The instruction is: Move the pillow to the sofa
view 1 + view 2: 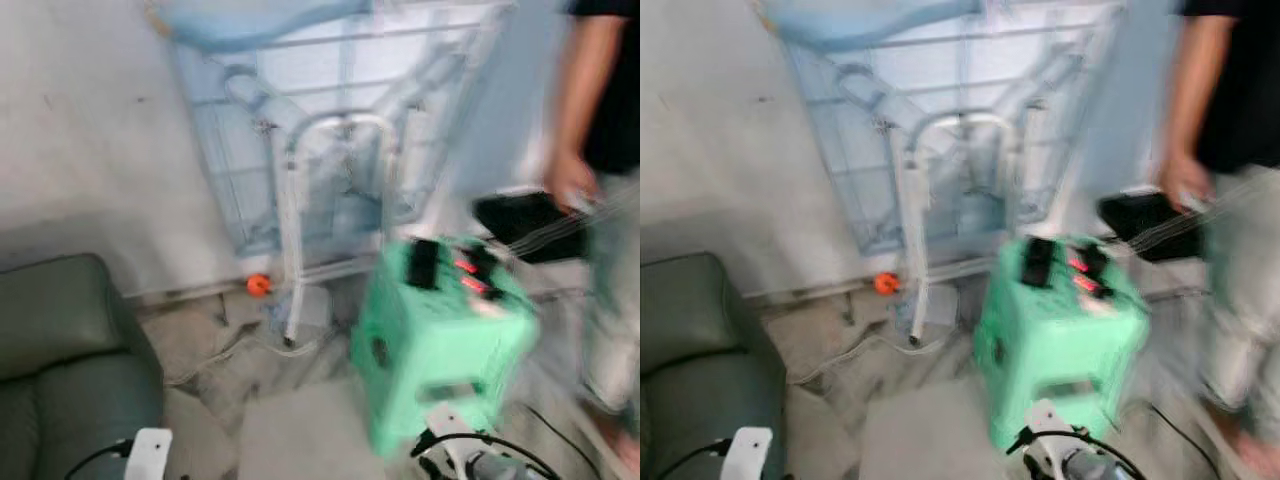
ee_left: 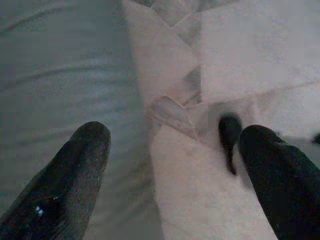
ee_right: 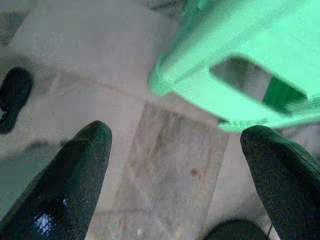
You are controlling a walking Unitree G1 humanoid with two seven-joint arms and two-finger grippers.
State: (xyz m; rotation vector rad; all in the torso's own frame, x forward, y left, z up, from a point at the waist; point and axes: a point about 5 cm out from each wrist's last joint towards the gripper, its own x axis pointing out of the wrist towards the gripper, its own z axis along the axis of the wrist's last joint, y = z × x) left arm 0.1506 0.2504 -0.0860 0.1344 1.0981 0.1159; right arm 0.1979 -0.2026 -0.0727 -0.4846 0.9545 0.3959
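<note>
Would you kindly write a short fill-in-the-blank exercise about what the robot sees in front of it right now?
1. The plastic stool on the floor is ____ in colour.
2. The small ball by the wall is ____.
3. The sofa lies to the robot's ____.
4. The fingers of the left gripper stand ____, holding nothing.

Missing words: green; orange; left; open
</note>
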